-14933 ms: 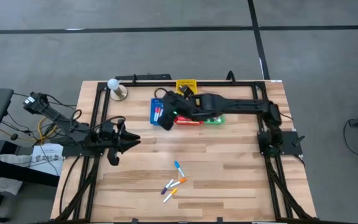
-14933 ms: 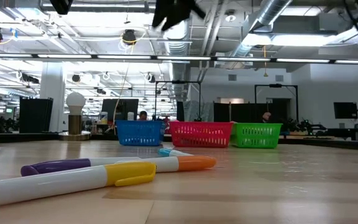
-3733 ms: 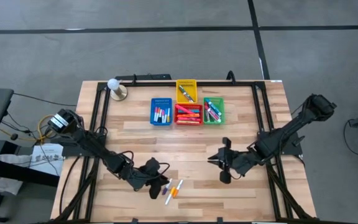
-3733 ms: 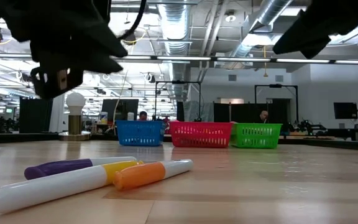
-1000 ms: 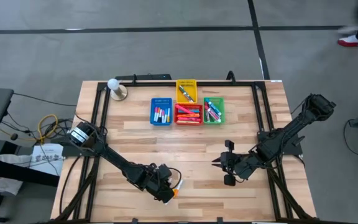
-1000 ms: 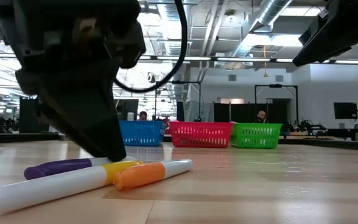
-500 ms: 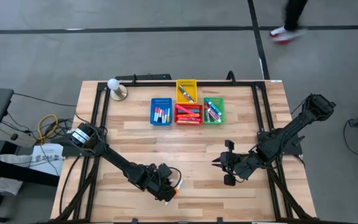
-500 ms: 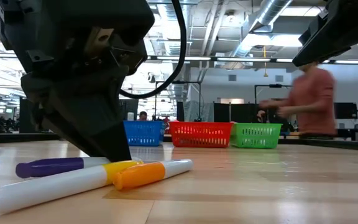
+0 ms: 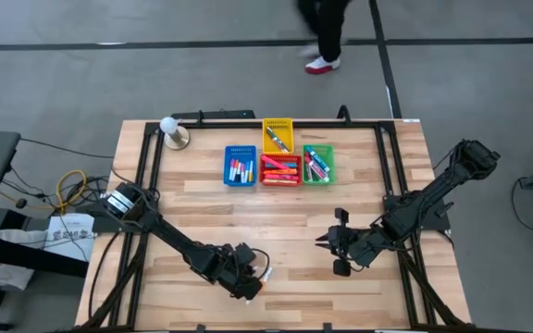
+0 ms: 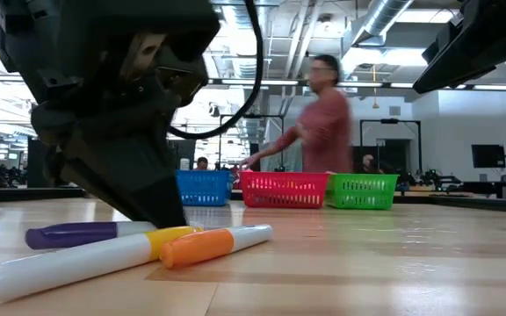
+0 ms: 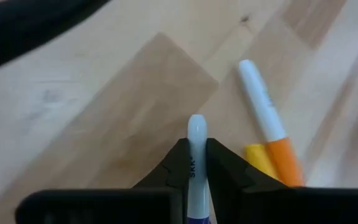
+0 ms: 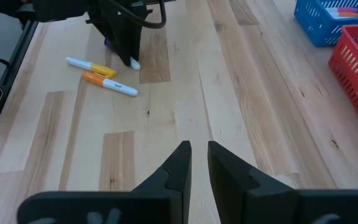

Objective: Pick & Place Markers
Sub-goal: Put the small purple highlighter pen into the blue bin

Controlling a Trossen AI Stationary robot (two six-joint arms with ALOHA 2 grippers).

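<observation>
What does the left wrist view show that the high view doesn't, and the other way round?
Only the left wrist view shows the left gripper's fingers shut on a white-barrelled marker, with an orange marker lying apart beside it.

Only the high view shows the blue bin, red bin, green bin and yellow bin, the waiting right gripper mid-table, and a person walking past.

Both show the left gripper at the markers on the wooden table.
</observation>
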